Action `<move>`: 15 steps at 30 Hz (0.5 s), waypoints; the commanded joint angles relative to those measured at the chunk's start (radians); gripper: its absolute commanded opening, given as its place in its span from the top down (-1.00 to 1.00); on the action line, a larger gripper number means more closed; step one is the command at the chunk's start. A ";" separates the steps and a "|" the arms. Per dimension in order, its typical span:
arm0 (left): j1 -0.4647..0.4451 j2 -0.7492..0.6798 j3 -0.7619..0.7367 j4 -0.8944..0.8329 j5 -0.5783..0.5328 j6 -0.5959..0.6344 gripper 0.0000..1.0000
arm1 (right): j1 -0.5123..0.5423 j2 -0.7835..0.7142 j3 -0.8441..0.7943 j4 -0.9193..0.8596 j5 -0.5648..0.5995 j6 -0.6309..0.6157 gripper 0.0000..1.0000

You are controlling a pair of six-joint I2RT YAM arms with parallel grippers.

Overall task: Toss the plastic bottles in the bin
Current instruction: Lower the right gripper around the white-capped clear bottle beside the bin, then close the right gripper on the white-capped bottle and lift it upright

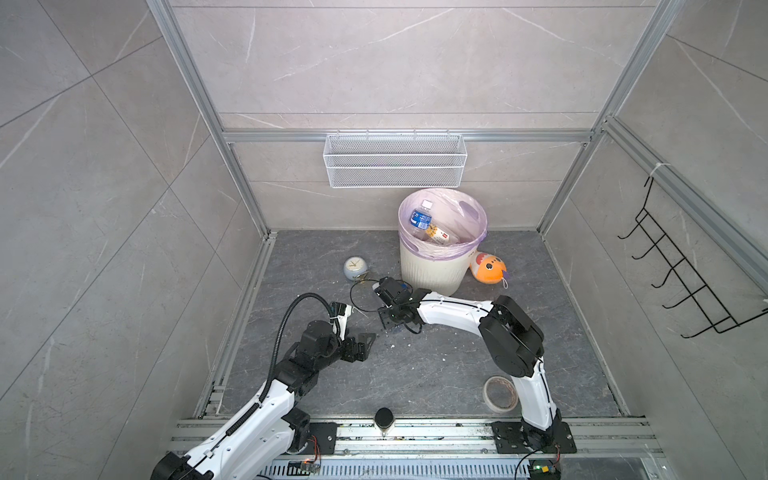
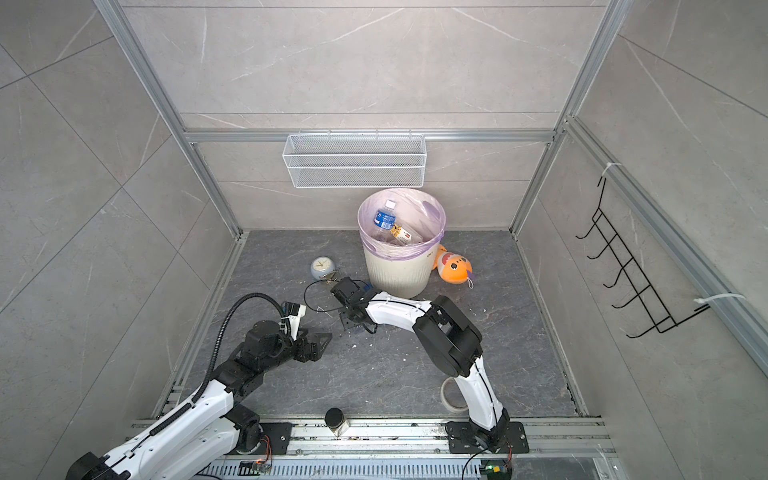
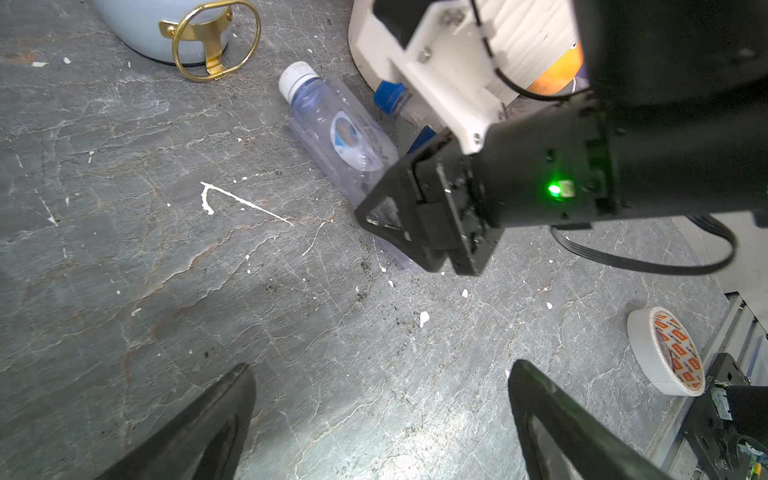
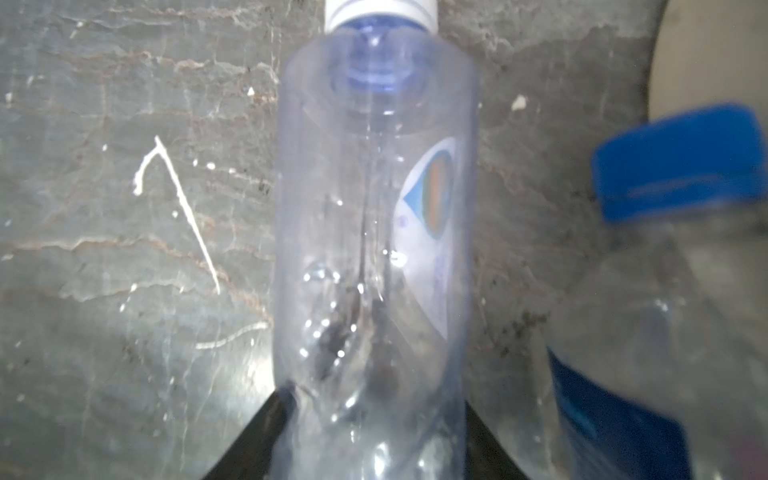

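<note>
Currently my right gripper (image 4: pixel 374 432) is clamped across the base end of a small clear plastic bottle with a white cap (image 4: pixel 374 187). It lies flat on the dark grey stone floor (image 3: pixel 145 291) near the cream ribbed round bin (image 1: pixel 430 270). The wall dents, so I judge the hold firm. A blue-capped clear bottle (image 3: pixel 390 97) lies just beside it. My left gripper (image 3: pixel 382 386) hangs apart, fingers spread wide, leaving room.
</note>
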 commanded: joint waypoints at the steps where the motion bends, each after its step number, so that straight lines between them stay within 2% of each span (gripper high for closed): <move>1: -0.006 0.007 0.006 0.041 -0.007 0.025 -0.94 | 0.021 -0.111 -0.090 0.085 0.009 -0.003 -0.06; 7: -0.006 0.030 0.016 0.038 -0.020 0.026 -0.94 | 0.058 -0.283 -0.309 0.226 0.035 0.000 -0.05; 15: -0.015 0.079 0.041 0.031 -0.026 0.030 -0.94 | 0.105 -0.513 -0.593 0.373 0.125 0.014 -0.06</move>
